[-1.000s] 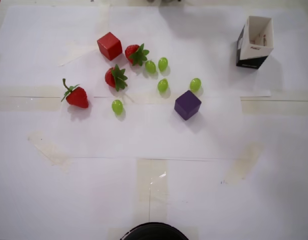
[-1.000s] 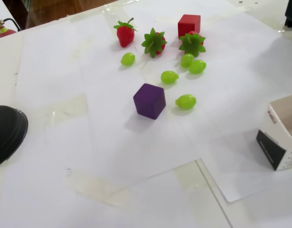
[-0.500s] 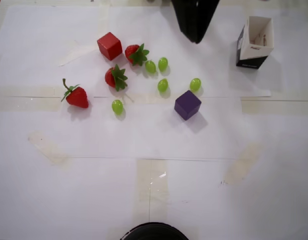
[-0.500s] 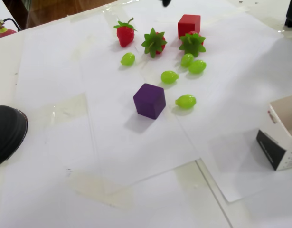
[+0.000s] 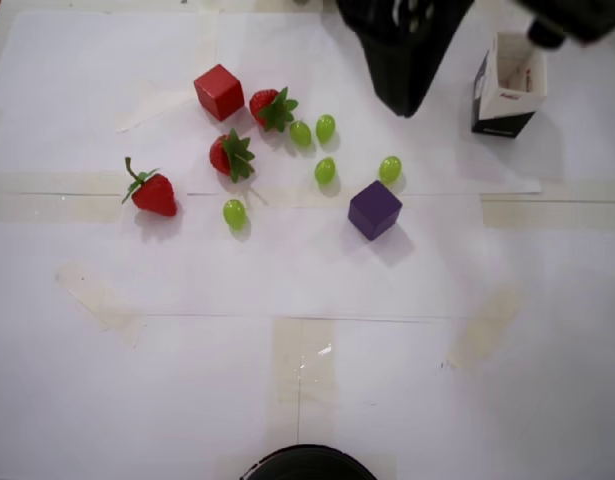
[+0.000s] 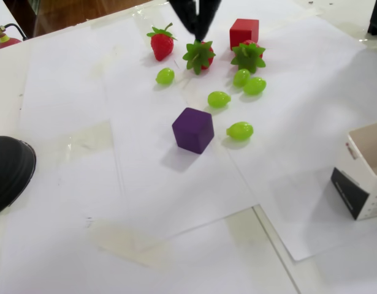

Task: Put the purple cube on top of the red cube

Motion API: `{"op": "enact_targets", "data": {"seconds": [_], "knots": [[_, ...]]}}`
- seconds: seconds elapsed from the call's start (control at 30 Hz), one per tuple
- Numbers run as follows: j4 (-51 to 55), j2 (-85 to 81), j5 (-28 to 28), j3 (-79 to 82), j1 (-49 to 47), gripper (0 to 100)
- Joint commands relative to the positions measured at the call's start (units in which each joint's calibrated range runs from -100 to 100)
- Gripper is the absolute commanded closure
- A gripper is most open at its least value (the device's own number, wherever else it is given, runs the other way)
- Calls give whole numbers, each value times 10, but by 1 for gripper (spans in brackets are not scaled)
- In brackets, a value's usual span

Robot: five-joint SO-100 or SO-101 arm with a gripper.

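Observation:
The purple cube [image 5: 375, 209] [image 6: 193, 130] rests on the white paper near the middle of the table, with nothing holding it. The red cube [image 5: 219, 91] [image 6: 244, 32] sits apart from it, at the upper left in the overhead view, next to a strawberry. My gripper [image 5: 397, 100] [image 6: 198, 33] comes in as a dark shape from the top edge of both views. It hangs above the table, short of the purple cube and touching nothing. Its tip is dark and blurred, so the jaw gap is unreadable.
Three strawberries [image 5: 154, 190] [image 5: 232, 155] [image 5: 273, 108] and several green grapes [image 5: 325, 170] lie around the two cubes. An open black-and-white carton [image 5: 509, 85] [image 6: 367, 177] stands to the right. A black round object [image 5: 307, 465] [image 6: 7, 171] sits at the table edge.
The arm has come into view from the top edge and reached further down toward the purple cube. No cube or fruit has moved.

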Motion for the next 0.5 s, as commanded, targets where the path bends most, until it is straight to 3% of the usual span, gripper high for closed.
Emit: {"op": "enact_targets", "data": {"seconds": [0.0,0.2,0.47], "knots": [[-95,-23,0,92,-9,100],[-204,-44,0,235,-10,100],[-238,-67,-5,312,-2,100]]}}
